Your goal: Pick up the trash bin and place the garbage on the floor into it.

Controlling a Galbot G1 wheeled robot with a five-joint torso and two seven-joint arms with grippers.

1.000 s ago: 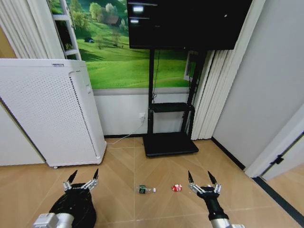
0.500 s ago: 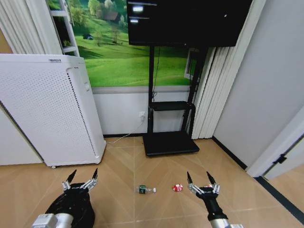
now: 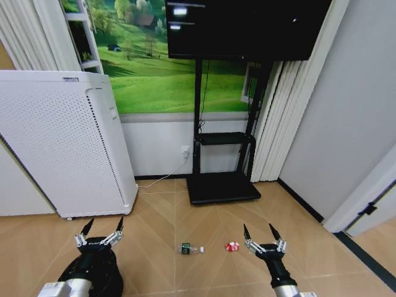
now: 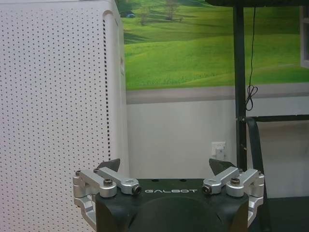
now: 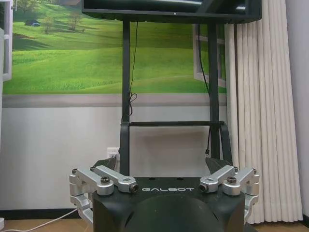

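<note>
Ahead, wood floor (image 3: 185, 216); bottle (image 3: 190, 249), wrapper (image 3: 232, 246).

Black trash bin (image 3: 91, 275) — green-labelled bottle (image 3: 189, 249) — red wrapper (image 3: 232, 246).

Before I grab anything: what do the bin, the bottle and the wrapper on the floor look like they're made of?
Bin: black, matte, dark all over; probably metal mesh, though the weave isn't resolvable here.
Bottle: clear, likely thin plastic, with a green label and a pale cap end.
Wrapper: red and white, crumpled; probably plastic film or foil.
</note>
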